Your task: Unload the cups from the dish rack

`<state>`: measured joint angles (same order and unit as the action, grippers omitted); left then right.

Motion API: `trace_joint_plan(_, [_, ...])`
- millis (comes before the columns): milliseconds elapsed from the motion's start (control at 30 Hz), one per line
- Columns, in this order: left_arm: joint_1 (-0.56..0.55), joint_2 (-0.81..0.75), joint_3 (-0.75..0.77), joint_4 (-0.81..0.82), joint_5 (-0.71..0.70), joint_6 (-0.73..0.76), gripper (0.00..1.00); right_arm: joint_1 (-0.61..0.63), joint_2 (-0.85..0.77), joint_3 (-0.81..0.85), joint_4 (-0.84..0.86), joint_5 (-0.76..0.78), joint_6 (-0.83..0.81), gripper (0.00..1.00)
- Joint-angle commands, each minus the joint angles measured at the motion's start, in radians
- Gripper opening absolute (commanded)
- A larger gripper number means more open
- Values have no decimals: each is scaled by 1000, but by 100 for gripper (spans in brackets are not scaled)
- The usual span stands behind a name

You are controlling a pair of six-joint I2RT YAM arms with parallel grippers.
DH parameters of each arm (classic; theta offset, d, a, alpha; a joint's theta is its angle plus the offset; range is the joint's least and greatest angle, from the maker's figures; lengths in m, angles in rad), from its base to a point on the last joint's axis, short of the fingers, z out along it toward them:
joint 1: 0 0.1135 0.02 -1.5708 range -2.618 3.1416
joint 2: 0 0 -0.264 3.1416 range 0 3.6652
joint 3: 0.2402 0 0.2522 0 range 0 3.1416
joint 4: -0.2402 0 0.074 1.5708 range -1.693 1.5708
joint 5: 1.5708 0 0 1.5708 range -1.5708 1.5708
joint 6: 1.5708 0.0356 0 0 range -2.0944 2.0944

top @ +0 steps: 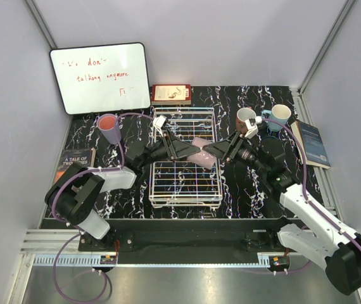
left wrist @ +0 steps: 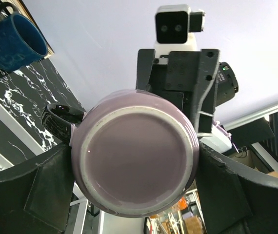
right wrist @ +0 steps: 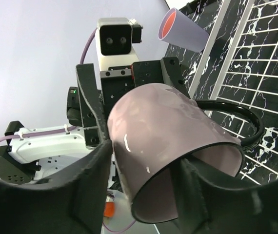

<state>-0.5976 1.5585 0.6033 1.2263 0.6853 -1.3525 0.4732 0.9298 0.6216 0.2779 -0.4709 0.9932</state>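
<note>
The mauve mug (top: pixel 202 152) hangs over the white wire dish rack (top: pixel 183 190), between both grippers. My left gripper (top: pixel 190 151) is shut on its body; the left wrist view shows the mug's base (left wrist: pixel 134 156) wedged between the two fingers. My right gripper (right wrist: pixel 144 165) is open and straddles the rim, with one finger inside the mug (right wrist: pixel 163 131) and one outside against the wall. The mug's black handle (right wrist: pixel 236 122) points toward the rack (right wrist: pixel 266 58). A lavender cup with a pink inside (top: pixel 109 128) stands left of the rack. A brown mug (top: pixel 246 118) and a light blue mug (top: pixel 278 116) stand to its right.
A dark blue mug (left wrist: pixel 12 41) stands on the marbled table. A whiteboard (top: pixel 100 77) leans at the back left, with a red book (top: pixel 171 94) behind the rack. More books lie at the left (top: pixel 76 158) and right (top: pixel 313 142) edges.
</note>
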Motion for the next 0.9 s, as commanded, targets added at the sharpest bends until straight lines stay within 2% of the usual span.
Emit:
trace_joint_plan(0, [-37,12,58,314,135,-19,0,7,12,1,139,-15,24,52])
trace_joint_plan(33, [-39,17,58,317,138,-23,0,7,21,3,144,-20,27,47])
trace_joint_plan(133, [-41,35,62,328,148,-34,0,7,47,0,178,-41,44,38])
trace_joint_plan(233, [-44,46,70,331,161,-36,0,7,67,-10,219,-67,64,33])
trace_joint_plan(267, [-44,48,75,329,163,-36,0,8,69,-13,228,-72,74,26])
trace_joint_plan(400, [-44,61,85,331,177,-40,0,7,98,-28,314,-132,105,22])
trace_joint_plan(433, [-45,66,88,329,177,-40,0,7,101,-31,328,-150,111,17])
trace_joint_plan(467, [-44,69,90,331,177,-42,0,7,101,-34,340,-153,120,4])
trace_joint_plan(500, [-44,74,96,328,180,-45,0,7,93,-34,339,-156,119,0])
trace_joint_plan(600, [-42,87,113,325,192,-62,1,7,60,-30,299,-158,96,0])
trace_joint_plan(633, [-41,94,121,323,197,-68,8,7,46,-28,282,-150,75,0])
trace_joint_plan(667, [-38,103,131,323,201,-76,22,7,29,-26,236,-141,62,0])
trace_joint_plan(700, [-36,106,136,323,209,-85,52,7,-9,-20,207,-129,46,0])
trace_joint_plan(767, [-27,106,144,312,211,-88,73,7,-45,-8,131,-100,-1,0])
trace_joint_plan(800, [-25,106,144,306,207,-85,98,7,-71,0,109,-94,-14,0])
trace_joint_plan(867, [-19,103,159,289,212,-82,99,7,-91,10,67,-84,-44,0])
